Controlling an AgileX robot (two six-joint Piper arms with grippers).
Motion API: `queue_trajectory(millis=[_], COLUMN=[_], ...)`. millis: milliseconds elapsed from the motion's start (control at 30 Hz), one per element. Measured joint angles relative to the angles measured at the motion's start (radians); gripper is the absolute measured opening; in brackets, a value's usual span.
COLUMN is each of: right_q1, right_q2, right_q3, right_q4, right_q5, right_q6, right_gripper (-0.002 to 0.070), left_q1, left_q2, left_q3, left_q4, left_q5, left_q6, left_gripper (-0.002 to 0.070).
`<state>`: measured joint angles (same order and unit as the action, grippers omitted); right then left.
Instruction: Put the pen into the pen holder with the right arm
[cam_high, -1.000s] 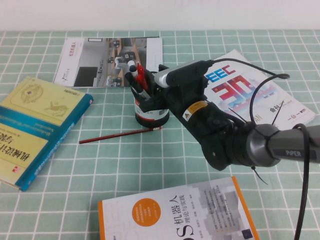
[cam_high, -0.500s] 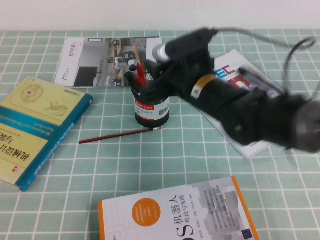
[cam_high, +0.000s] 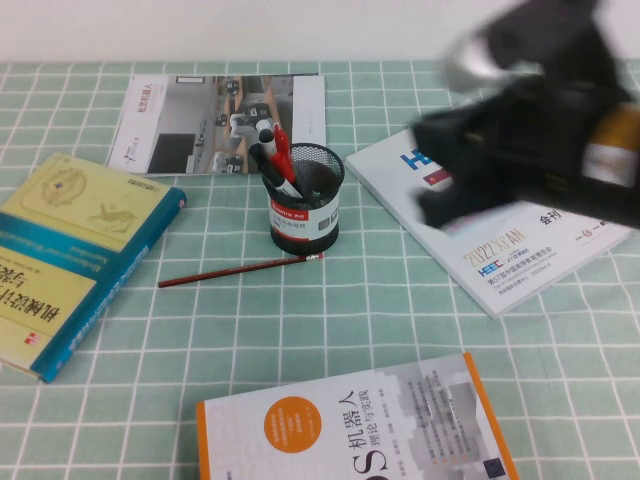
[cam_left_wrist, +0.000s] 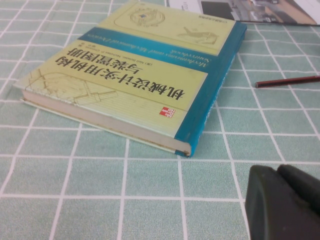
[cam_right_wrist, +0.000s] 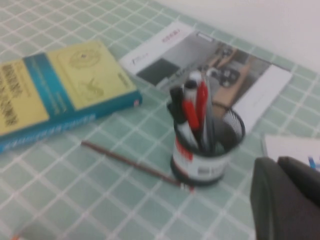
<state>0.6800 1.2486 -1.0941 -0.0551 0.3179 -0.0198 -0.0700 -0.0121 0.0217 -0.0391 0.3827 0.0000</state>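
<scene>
The right gripper (cam_high: 455, 205) hung shut and empty in mid-air, raised above the white booklet (cam_high: 480, 255) at the robot's right, with the pen holder (cam_high: 304, 205) standing well apart to its left. The risks looked slight from that position: a loose cable or a low sweep of the right arm (cam_high: 540, 110) could clip the holder's rim and tip the light mesh cup, spilling everything in it. Inside the holder stood a red marker (cam_high: 281, 152) and a black marker (cam_high: 268, 160), leaning toward the side away from the gripper, and beside them a thin grey stick that appeared to be the pen (cam_right_wrist: 209, 127), though its outline was too soft to be sure. A dark red pencil (cam_high: 240, 270) lay on the checked cloth just in front of the holder, untouched. The left gripper (cam_left_wrist: 280, 205), parked low over the cloth near the teal-and-yellow book (cam_left_wrist: 135, 80), far to the left, showed its jaws closed with nothing held.
</scene>
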Motion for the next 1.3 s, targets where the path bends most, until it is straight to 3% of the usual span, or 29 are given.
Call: queue_trajectory(millis=[367, 600, 800, 1067, 1300], right_q1=[0.000, 0.000, -0.033, -0.423, -0.557], right_q2=[-0.391, -0.481, -0.505, -0.736, -1.040], right_q3=[0.147, 0.226, 0.433, 0.878, 1.114], right_q4=[0.044, 0.021, -0.129, -0.181, -0.105], right_q5=[0.485, 0.552, 0.371, -0.188, -0.267], right_q6=[0.002, 0.020, 0.176, 0.199, 0.205], right_gripper=[-0.0019, -0.0019, -0.0019, -0.0019, -0.0019], left_q1=[0.000, 0.000, 0.000, 0.000, 0.000], left_q2=[0.000, 0.000, 0.000, 0.000, 0.000], left_q3=[0.000, 0.000, 0.000, 0.000, 0.000], left_q4=[0.000, 0.000, 0.000, 0.000, 0.000], left_q5=[0.000, 0.000, 0.000, 0.000, 0.000], left_q6=[0.000, 0.000, 0.000, 0.000, 0.000], left_gripper=[-0.0004, -0.0004, -0.0004, -0.0004, -0.0004])
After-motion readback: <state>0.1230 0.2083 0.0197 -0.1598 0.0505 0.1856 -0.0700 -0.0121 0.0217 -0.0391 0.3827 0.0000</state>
